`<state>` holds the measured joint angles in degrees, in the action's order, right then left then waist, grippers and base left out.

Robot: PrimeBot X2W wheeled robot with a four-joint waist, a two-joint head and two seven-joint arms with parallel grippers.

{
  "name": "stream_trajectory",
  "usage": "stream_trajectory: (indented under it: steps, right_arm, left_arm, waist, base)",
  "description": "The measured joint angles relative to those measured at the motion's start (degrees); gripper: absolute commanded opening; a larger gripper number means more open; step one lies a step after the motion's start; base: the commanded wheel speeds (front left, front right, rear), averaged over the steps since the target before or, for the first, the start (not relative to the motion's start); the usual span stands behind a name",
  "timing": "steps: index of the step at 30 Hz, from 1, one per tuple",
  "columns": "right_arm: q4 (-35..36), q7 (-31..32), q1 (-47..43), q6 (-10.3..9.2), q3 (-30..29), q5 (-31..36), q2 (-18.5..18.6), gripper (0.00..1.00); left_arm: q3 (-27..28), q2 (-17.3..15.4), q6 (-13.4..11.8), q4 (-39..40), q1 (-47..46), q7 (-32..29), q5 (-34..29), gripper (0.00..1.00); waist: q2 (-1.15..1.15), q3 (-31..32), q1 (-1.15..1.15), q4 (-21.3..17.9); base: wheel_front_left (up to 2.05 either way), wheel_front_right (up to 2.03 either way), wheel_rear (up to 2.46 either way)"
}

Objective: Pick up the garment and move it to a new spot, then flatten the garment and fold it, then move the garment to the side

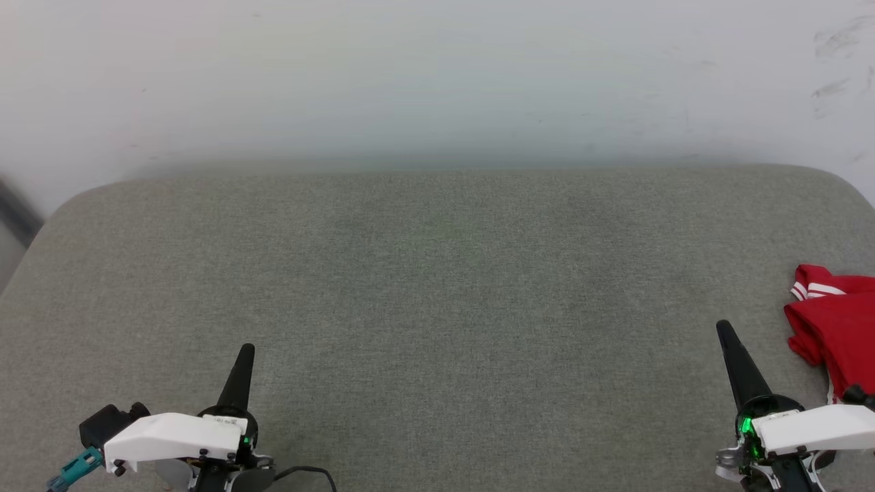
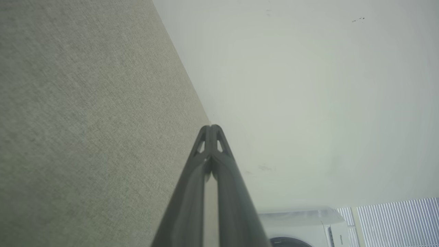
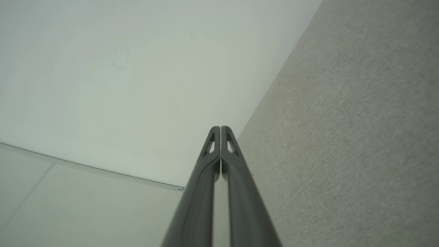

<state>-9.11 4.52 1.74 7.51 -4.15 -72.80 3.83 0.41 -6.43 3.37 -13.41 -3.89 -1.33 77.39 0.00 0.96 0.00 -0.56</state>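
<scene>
left fingers (image 1: 245, 352) pressed together, empty | right fingers (image 1: 723, 329) likewise | garment (image 1: 839, 326) near their right, on grey pad (image 1: 437, 294)

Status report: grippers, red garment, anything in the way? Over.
Left gripper shut, empty. Right gripper shut, empty. Red garment with white-striped trim crumpled on grey fabric surface, right of right gripper. Nothing between them.

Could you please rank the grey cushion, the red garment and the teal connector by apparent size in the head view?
1. grey cushion, by far the largest.
2. red garment, though the right edge cuts it off.
3. teal connector, smallest.
</scene>
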Motion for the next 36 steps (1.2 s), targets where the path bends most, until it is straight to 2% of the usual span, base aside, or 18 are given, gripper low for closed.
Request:
stream_trajectory:
  steps: [36]
  right_arm:
    - [-4.02, 0.82, 3.11, 0.00, -1.00, -16.69, -0.08, 0.00]
  left_arm:
    - [5.02, 2.92, 3.28, -0.55, -1.63, -4.13, 12.26, 0.00]
  waist:
    - [0.00, -0.91, 0.00, 0.44]
  base:
    - [0.00, 0.00, 0.00]
